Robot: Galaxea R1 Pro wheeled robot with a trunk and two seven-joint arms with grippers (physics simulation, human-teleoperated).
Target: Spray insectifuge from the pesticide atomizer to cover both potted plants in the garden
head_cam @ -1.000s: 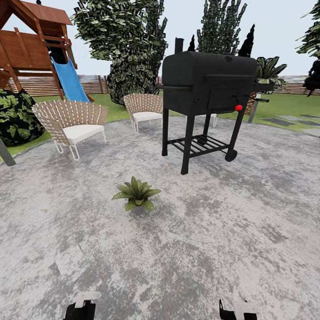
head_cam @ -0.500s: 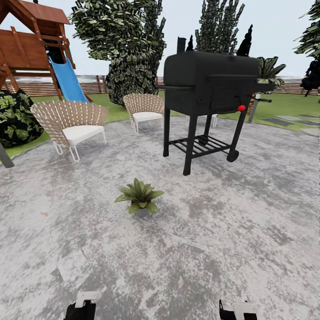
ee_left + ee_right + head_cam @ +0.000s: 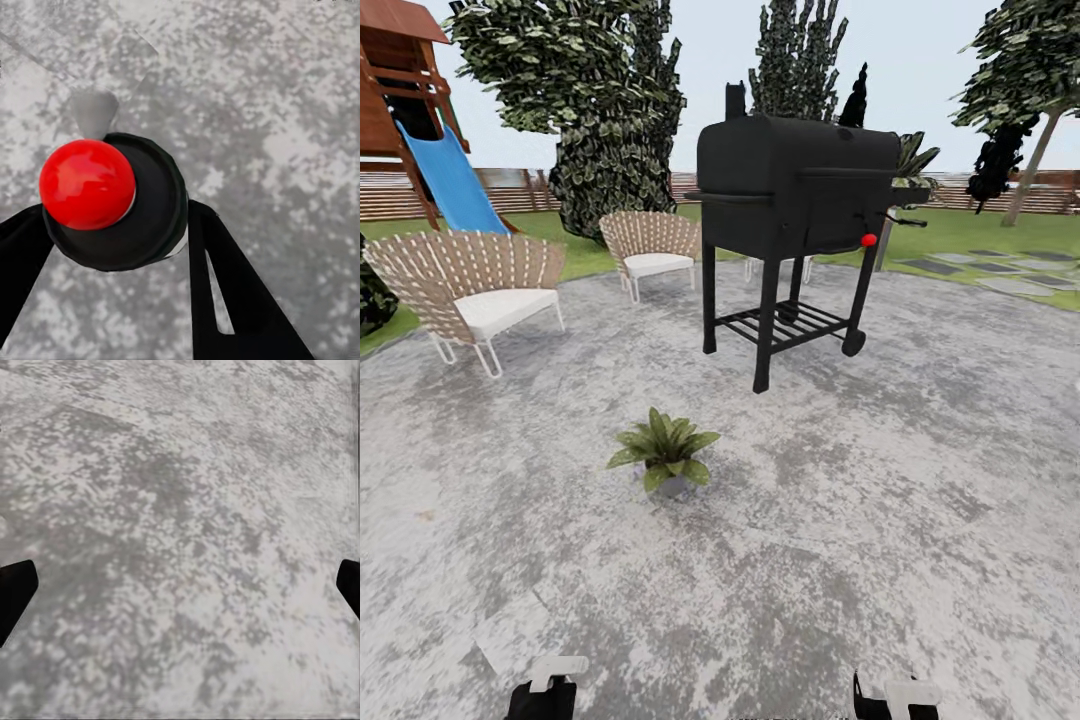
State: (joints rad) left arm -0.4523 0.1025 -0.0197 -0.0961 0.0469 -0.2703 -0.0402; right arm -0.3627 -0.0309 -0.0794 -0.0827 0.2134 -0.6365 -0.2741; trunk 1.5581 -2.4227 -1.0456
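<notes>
Potted plant: one potted plant (image 3: 663,452) stands on the patio, a low rosette of broad pointed green leaves in a little grey pot (image 3: 672,487), upright, in front of the robot and a bit to its left.
Near the plant: the black grill (image 3: 795,200) is behind it and to the right, well apart.
Left gripper: the left gripper (image 3: 112,247) has its two dark fingers (image 3: 225,292) close on both sides of a round black thing (image 3: 154,217) with a red ball (image 3: 86,184) on top; they seem to pinch it. I cannot tell what the thing is.
Right gripper: the right gripper (image 3: 180,585) is spread wide, with bare stone between its fingers.
Surface: the round patio (image 3: 920,520) is mottled grey stone, lighter and darker in patches.
Around: two wicker chairs with white cushions, the near one (image 3: 465,280) at the left and the far one (image 3: 650,245) at the patio edge; a blue slide (image 3: 452,185); green lawn (image 3: 960,235); a brown slatted fence (image 3: 510,190); big dark trees (image 3: 600,110) under a pale sky.
</notes>
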